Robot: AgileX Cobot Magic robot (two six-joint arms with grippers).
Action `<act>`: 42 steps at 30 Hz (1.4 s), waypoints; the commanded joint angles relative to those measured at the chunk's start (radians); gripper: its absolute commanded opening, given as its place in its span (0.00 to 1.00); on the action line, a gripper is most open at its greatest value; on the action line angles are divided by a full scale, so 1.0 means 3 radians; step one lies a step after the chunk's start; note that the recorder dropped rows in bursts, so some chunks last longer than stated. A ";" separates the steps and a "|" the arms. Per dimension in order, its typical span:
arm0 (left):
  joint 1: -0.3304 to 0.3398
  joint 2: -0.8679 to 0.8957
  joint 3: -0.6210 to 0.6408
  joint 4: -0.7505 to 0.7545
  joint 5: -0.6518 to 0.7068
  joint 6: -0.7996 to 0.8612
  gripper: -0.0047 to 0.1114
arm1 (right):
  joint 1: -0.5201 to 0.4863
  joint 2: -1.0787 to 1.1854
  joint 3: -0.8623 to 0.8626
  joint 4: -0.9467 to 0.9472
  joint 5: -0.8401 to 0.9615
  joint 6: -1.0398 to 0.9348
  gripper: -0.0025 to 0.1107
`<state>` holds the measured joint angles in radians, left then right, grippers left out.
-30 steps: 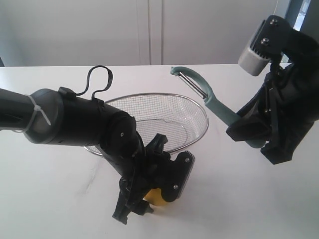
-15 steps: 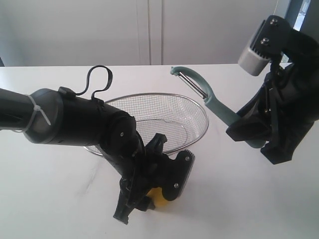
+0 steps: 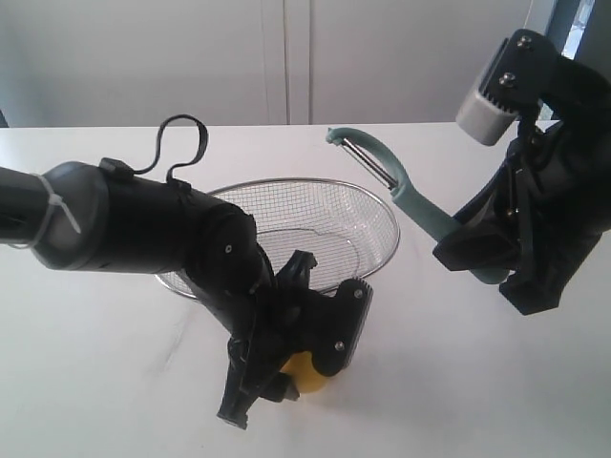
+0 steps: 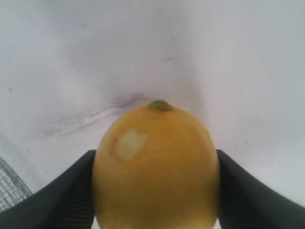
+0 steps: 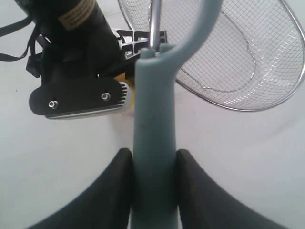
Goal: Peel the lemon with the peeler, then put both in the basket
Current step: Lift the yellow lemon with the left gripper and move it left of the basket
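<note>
Exterior view: the left fingers (image 3: 339, 334) straddle the lemon (image 3: 307, 375) on the surface (image 3: 458, 382) just before the basket (image 3: 382, 215), which holds nothing, while the right fingers (image 3: 473, 250) carry the peeler (image 3: 406, 196) aloft, well apart. Left wrist view: both pads (image 4: 248, 195) press the lemon's flanks, set wide, nub end pointing away. Right wrist view: the peeler's handle is clamped tight, its long axis pointing past the lemon.

Left gripper (image 4: 155, 193) is drawn in from a wider spread onto small round bright-yellow lemon (image 3: 311, 374). Both black fingers (image 4: 66, 195) are now pressed to its sides. Black left forearm (image 3: 143, 229) is shifted leftward, and its black cable loop (image 3: 183, 118) is carried left with it.
</note>
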<state>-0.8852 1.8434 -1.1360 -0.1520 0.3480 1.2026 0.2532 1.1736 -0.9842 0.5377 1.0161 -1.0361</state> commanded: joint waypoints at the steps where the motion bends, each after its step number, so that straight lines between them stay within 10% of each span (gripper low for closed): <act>1: 0.0003 -0.0211 -0.0012 -0.0218 0.0148 -0.0144 0.04 | -0.0015 -0.0010 0.0011 0.0028 -0.0014 0.0006 0.02; 23: 0.0025 -0.1229 -0.0012 -0.0204 0.1017 -0.0889 0.04 | -0.0015 -0.0010 0.0011 0.0028 -0.0014 0.0006 0.02; 33: 0.0800 -0.2028 -0.0012 -0.0159 0.1487 -0.1414 0.04 | -0.0015 -0.0010 0.0011 0.0028 -0.0014 0.0006 0.02; 42: 0.0871 -0.2265 -0.0012 -0.0212 0.1463 -0.1419 0.04 | -0.0015 -0.0010 0.0011 0.0028 -0.0014 0.0006 0.02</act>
<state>-0.6274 1.1854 -1.1360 -0.1928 0.7767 0.7868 0.2532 1.1736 -0.9842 0.5377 1.0161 -1.0361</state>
